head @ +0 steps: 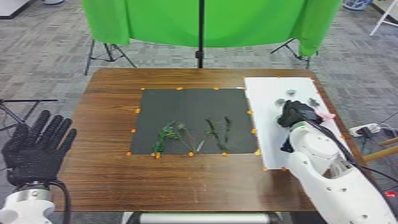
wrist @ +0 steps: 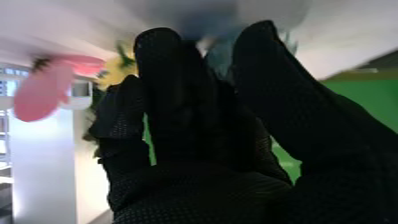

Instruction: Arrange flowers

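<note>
The right hand [wrist: 200, 187] holds its fingers and thumb nearly straight; in the gap between them is 1 blurred blue-grey thing [wrist: 224, 52], contact unclear. By 1 edge of the white surface [wrist: 333, 22] are 1 pink flower [wrist: 44, 92], overhanging it, and 1 yellow flower [wrist: 114, 76] just beside. Green cloth [wrist: 371, 102] shows past another edge

**Room furnishings and light**

Brown wooden table [head: 178, 187] beneath the right hand [head: 298, 114] and to its left. Beyond that hand, green cloth [head: 253, 27], crossed by a slim black pole [head: 201, 32], above dark stand legs [head: 112, 52]. Grey patterned carpet [head: 53, 60] extends beyond both. Bright panes [wrist: 11, 86] lie off to one side of the hand.
</note>
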Available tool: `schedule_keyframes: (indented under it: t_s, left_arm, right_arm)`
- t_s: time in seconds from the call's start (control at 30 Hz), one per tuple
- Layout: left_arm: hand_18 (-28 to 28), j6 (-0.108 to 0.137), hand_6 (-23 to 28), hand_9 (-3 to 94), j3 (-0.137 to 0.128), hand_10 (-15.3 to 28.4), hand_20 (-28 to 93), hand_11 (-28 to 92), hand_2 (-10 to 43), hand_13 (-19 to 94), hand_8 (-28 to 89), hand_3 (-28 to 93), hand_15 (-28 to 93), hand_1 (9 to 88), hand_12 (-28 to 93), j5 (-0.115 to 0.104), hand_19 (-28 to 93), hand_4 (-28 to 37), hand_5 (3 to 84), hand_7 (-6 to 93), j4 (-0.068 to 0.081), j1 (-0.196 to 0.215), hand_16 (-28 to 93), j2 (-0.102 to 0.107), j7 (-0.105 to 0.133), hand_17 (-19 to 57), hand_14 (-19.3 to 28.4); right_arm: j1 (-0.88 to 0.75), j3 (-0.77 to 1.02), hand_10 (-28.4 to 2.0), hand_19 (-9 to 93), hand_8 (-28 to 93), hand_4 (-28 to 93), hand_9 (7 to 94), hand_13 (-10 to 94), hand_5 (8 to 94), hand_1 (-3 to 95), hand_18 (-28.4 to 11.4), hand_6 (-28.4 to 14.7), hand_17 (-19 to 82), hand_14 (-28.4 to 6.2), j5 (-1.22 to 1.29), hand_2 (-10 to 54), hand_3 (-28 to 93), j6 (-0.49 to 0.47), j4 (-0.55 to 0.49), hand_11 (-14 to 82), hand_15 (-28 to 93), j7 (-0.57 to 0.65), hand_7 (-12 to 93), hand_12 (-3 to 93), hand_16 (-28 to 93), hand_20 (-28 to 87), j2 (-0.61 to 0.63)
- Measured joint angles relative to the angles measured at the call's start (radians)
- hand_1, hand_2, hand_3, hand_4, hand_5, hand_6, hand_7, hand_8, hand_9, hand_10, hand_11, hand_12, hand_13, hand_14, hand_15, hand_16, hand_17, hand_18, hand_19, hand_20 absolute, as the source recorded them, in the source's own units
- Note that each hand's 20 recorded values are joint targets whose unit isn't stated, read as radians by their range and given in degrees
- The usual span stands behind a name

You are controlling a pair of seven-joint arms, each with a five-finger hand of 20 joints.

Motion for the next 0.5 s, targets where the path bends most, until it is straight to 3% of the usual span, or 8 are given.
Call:
schedule_keyframes:
  t_s: [0.07, 0.13, 0.27, 0.4, 0.5]
  left_arm:
    - [12.1, 0.0, 7.0, 36.2, 0.0, 13.4, 12, 16, 12.3, 30, -10, 80, 16, 22.8, 9, 0.0, 28, -28.3, 40.1, 11.1, 0.0, 0.0, -2, 0.0, 0.0, -5.0, 12.0]
    - [12.1, 0.001, 7.0, 36.3, 0.001, 13.4, 12, 16, 12.3, 30, -10, 80, 16, 22.9, 9, 0.0, 28, -28.3, 40.1, 11.0, 0.0, -0.001, -2, -0.001, 0.0, -5.0, 12.0]
    - [12.1, 0.001, 7.0, 36.3, 0.003, 13.3, 12, 16, 12.3, 30, -10, 80, 16, 22.8, 9, 0.0, 28, -28.3, 40.1, 11.1, -0.001, -0.001, -2, -0.001, 0.0, -5.0, 12.0]
    - [12.1, 0.0, 7.0, 36.3, 0.005, 13.3, 12, 16, 12.2, 30, -10, 80, 16, 22.7, 9, 0.0, 28, -28.3, 40.0, 11.0, 0.0, -0.001, -2, -0.001, -0.002, -5.0, 11.9]
    - [12.1, 0.0, 7.0, 36.3, 0.004, 13.4, 12, 16, 12.1, 30, -10, 80, 16, 22.5, 9, 0.0, 28, -28.3, 40.0, 10.9, 0.0, -0.001, -2, 0.0, -0.003, -5.0, 12.0]
  right_arm:
    - [0.001, -0.011, -15.3, 88, -12, -28, 62.6, 60, 61.5, 52.4, -23.3, -3.6, 33, -12.4, -0.009, -9.5, 76, 0.028, 0.006, 19.4, 60, -0.012, 15, 17.8, 33, 43, 0.0]
    - [0.0, -0.019, -14.3, 88, -12, -28, 67.5, 63, 67.4, 54.2, -23.0, -1.4, 33, -11.7, -0.02, -9.5, 73, 0.032, 0.006, 20.0, 60, -0.023, 17, 17.7, 34, 43, -0.001]
    - [-0.003, -0.029, -13.3, 88, 0, -28, 77.6, 68, 78.1, 60.9, -22.7, -0.9, 35, -10.8, -0.042, -9.5, 64, 0.063, 0.003, 11.5, 55, -0.04, 18, 26.9, 38, 42, 0.0]
    - [-0.019, -0.037, -13.5, 88, 1, -28, 78.8, 69, 78.7, 60.6, -22.8, -1.4, 35, -10.8, -0.012, -9.5, 66, 0.131, -0.033, 10.1, 55, -0.024, 17, 27.8, 38, 42, 0.008]
    - [-0.039, -0.04, -13.6, 88, 1, -28, 78.8, 69, 78.8, 60.5, -22.9, -1.6, 35, -10.8, 0.036, -9.5, 66, 0.132, -0.123, 10.1, 55, -0.011, 16, 27.6, 38, 42, 0.025]
